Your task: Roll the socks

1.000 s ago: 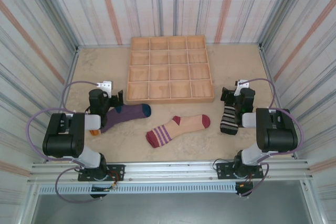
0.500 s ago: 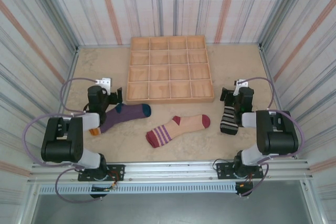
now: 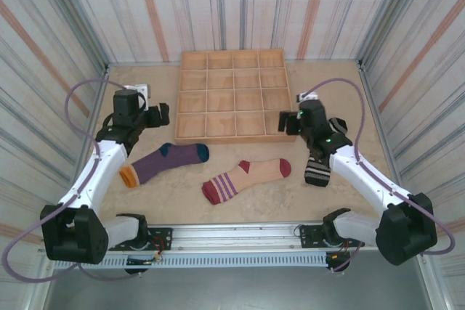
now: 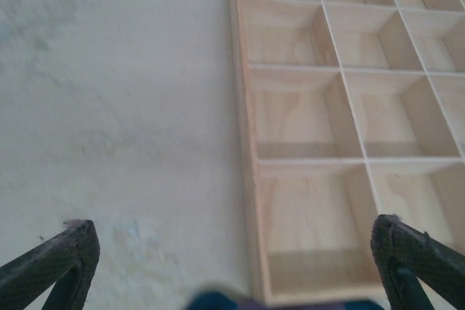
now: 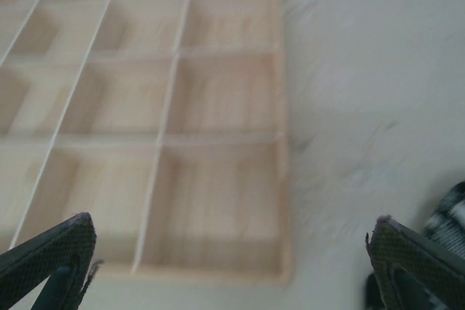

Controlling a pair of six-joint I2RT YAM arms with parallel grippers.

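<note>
The left tool [image 3: 161, 114] and right tool [image 3: 285, 123] are held wide open, nothing gripped, at the near corners of the wooden tray [image 3: 236, 137]. On the table [image 3: 341, 85], the purple sock [image 3: 166, 161], peach sock [image 3: 247, 178] and striped sock [image 3: 317, 168] are laid flat in front of the tray, unrolled.

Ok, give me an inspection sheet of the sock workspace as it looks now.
surface: tan table, wooden grid tray at the far side.
job's things: purple sock, peach sock, striped sock, all flat, unrolled, apart.
clutter: nothing seen.
grippers: left gripper and right gripper, fingers open, holding nothing, by the tray's near corners.
cables: left cable and right cable loop off the wrists.
surroundings: striped walls; metal rail at the near edge.
</note>
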